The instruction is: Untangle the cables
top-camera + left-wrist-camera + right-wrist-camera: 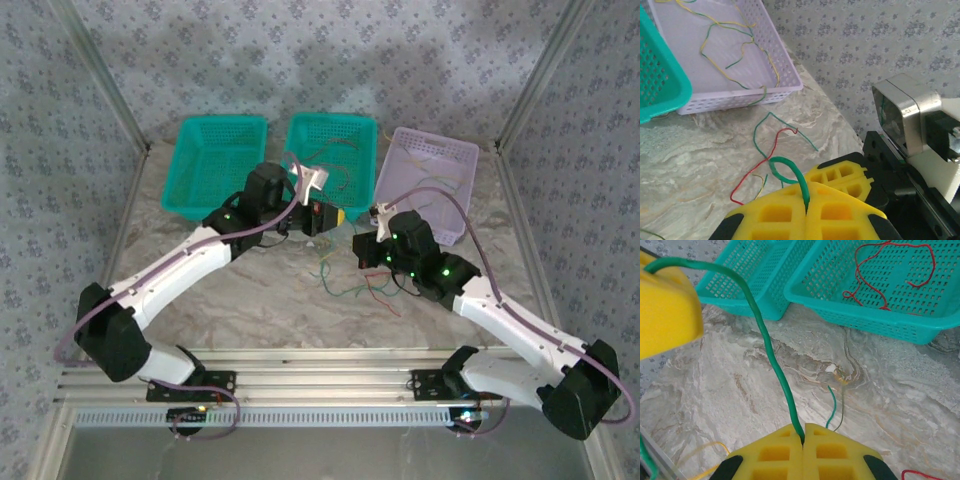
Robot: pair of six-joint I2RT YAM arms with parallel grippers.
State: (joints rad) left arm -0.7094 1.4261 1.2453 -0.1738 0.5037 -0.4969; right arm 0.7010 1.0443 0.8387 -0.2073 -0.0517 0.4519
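One green cable [782,383] is stretched between my two grippers. In the right wrist view my right gripper [803,434] is shut on its lower end, and the cable rises to the left gripper's yellow finger [665,305]. My left gripper [806,196] is shut on the same green cable [803,184], which loops out in front of it. The right gripper's yellow fingers [842,176] sit just behind. From above, the left gripper [325,215] and right gripper [365,245] are close together over the table's middle. Loose red, green and yellow cables [355,285] lie below them.
Three baskets stand at the back: a teal basket [200,175] on the left, a teal basket [365,135] in the middle holding a red cable [890,275], and a lavender basket [455,215] holding yellow and green cables [730,45]. A red cable [762,162] lies on the marble top.
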